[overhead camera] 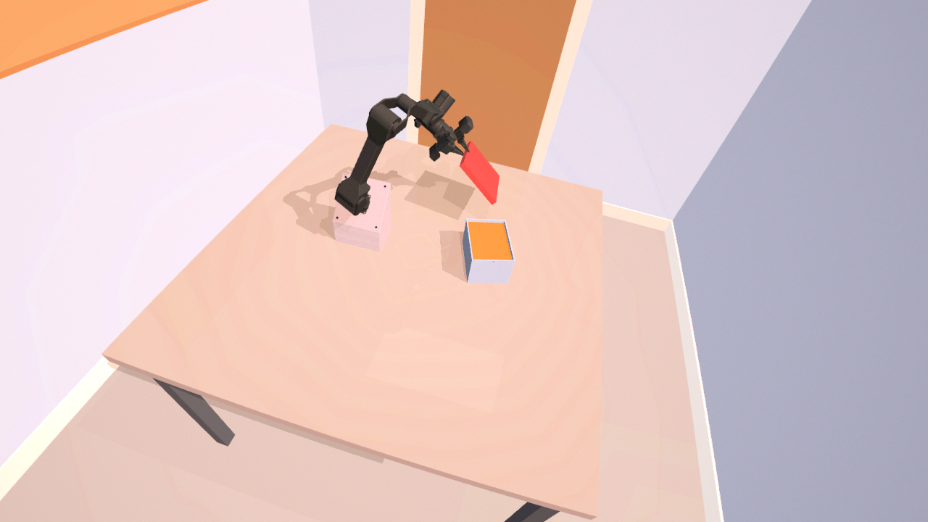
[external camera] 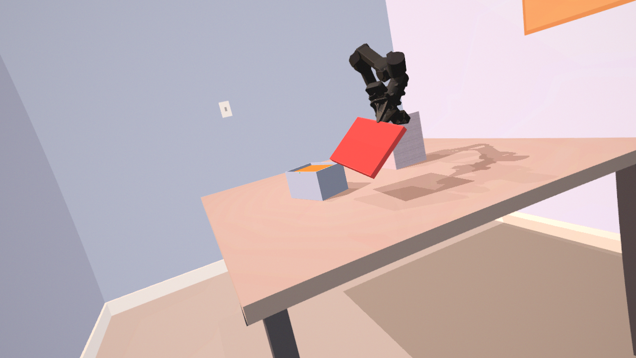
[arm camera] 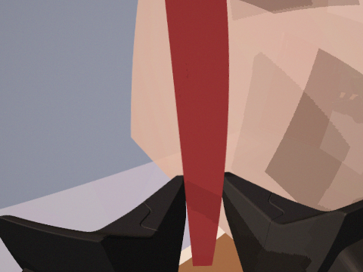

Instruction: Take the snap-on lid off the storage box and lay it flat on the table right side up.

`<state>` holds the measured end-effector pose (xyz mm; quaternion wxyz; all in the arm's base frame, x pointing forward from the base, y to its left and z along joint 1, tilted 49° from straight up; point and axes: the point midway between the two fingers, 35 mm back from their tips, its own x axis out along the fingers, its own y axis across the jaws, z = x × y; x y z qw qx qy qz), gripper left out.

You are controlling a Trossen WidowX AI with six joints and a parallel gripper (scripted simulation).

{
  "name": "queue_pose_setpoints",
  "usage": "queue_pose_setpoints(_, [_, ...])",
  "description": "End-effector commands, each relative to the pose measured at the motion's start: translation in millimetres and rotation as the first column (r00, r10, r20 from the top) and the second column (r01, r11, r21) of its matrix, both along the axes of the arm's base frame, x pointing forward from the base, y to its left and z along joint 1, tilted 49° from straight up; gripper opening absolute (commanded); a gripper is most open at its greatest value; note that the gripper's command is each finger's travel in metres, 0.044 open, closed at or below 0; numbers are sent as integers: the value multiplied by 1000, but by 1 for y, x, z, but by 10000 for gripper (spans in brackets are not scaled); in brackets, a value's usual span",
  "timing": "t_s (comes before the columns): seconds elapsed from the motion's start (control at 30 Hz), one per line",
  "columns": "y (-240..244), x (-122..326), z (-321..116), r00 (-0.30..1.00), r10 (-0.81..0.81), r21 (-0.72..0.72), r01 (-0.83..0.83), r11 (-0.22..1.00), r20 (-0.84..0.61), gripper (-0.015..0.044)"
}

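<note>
The red lid (overhead camera: 481, 174) (external camera: 368, 146) (arm camera: 204, 113) is off the box and hangs steeply tilted above the table (overhead camera: 311, 311) (external camera: 288, 249). My gripper (overhead camera: 465, 151) (external camera: 378, 121) (arm camera: 203, 182) is shut on the lid's upper edge, one finger on each face. The lid's lower edge is in the air. The pale grey storage box (overhead camera: 489, 272) (external camera: 304, 185) stands upright and open on the table, with its inside coloured orange; it is out of sight in the wrist view.
The arm's pink base block (overhead camera: 362, 232) (external camera: 411, 142) stands to the left of the box in the top view. The table's far edge runs behind the lid, near the brown door (overhead camera: 496, 77). The lid's shadow falls on the table between the base block and the lid.
</note>
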<state>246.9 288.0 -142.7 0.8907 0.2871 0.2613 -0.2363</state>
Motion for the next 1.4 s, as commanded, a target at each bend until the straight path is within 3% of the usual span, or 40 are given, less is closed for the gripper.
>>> queue_pose_setpoints(0.0, [-5,-1,-3,1000,3,-7,-3,1000,6,0])
queue_pose_setpoints(1.37, [-31,1,-26,1000,3,-8,-3,1000,7,0])
